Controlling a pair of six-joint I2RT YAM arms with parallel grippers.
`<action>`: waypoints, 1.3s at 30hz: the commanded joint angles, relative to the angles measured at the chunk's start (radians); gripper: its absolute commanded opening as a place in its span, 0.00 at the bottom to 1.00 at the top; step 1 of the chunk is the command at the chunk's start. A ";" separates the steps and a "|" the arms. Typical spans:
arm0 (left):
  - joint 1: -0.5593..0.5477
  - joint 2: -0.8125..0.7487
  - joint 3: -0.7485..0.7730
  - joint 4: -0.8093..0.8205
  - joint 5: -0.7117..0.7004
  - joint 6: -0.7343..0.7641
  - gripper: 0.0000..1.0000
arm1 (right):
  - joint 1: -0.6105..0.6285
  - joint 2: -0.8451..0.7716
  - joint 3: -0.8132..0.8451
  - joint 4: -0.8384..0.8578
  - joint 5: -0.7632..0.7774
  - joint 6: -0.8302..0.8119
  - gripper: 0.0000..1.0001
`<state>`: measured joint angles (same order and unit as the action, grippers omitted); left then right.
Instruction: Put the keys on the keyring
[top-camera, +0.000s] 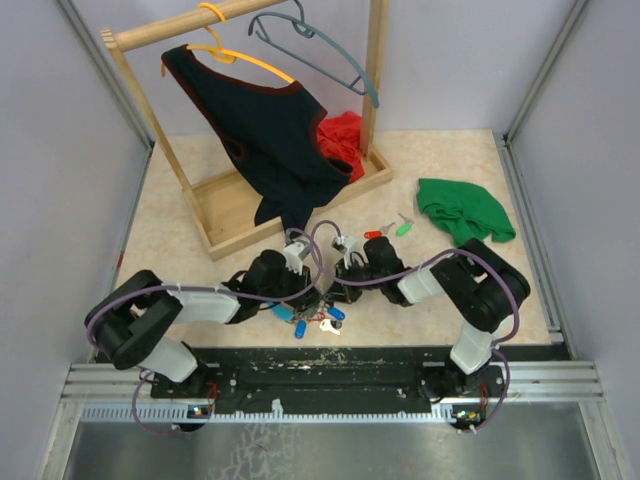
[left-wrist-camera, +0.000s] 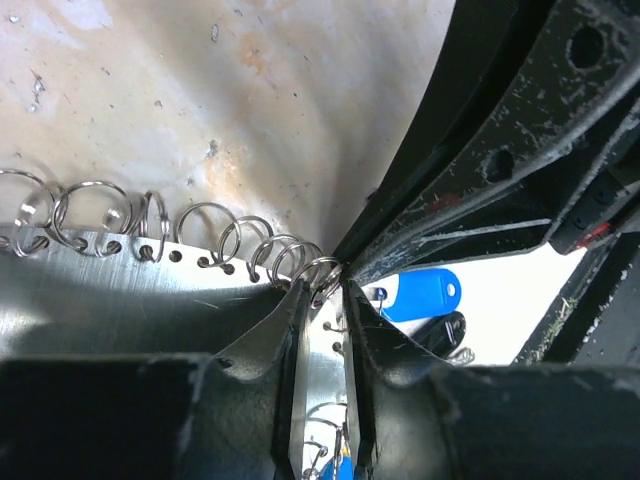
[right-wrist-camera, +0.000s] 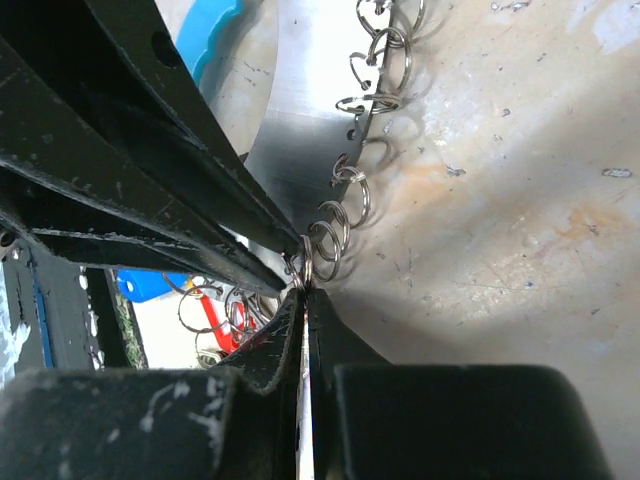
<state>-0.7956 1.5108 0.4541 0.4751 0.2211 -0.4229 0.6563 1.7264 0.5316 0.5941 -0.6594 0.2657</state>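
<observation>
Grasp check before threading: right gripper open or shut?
Shut: right wrist view shows the right gripper with fingers meeting, no gap, a split ring at their tips; pinched or not, cannot tell.

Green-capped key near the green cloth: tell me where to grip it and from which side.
Grip the green-capped key by its plastic cap, coming straight down: it lies flat on the table, so a top pinch across the cap probably works best. Stay clear of the red-capped key close on its left in the top view.
</observation>
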 joint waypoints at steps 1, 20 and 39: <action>0.014 -0.071 -0.049 0.065 0.031 -0.024 0.25 | 0.009 -0.029 0.033 0.035 -0.012 -0.020 0.00; 0.220 -0.198 -0.259 0.575 0.405 0.113 0.26 | 0.010 -0.270 0.090 -0.184 0.011 -0.245 0.00; 0.270 -0.008 -0.245 0.881 0.586 0.202 0.20 | 0.037 -0.393 0.240 -0.424 0.004 -0.507 0.00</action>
<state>-0.5301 1.5204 0.1833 1.3468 0.7677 -0.2806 0.6834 1.3899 0.6945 0.1825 -0.6235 -0.1623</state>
